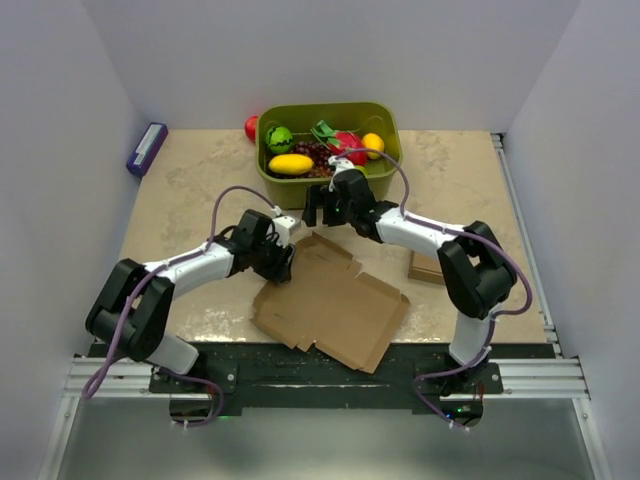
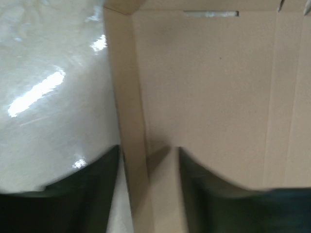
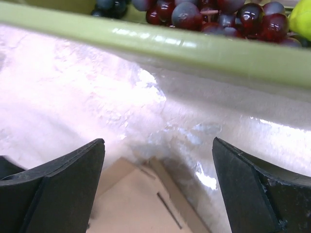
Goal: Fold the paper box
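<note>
Brown corrugated cardboard makes up the paper box [image 1: 335, 305], which lies opened out almost flat on the table [image 1: 200, 180], near the front edge and between the two arms. Its creased panels and flaps spread wide, with one corner pointing toward the front rail. The left arm [image 1: 190, 265] reaches in from the side to the box's far left edge. There the left fingers [image 2: 82, 194] straddle a narrow side flap that stands up from the panel, one finger over the bare table and the other over the cardboard. They stand partway apart with the flap filling less than half of the gap. I cannot tell whether they press on it. The right arm [image 1: 420, 232] stretches toward the back. The right fingers [image 3: 63, 184] are spread wide with nothing between them, above the table just beyond the box's far corner and near the front wall of a green bin [image 1: 330, 107]. Dark red grapes [image 3: 218, 17] and other toy fruit lie in the bin. A small cardboard piece [image 1: 424, 268] lies by the right arm, and a purple block [image 1: 147, 148] sits at the far left wall.
</note>
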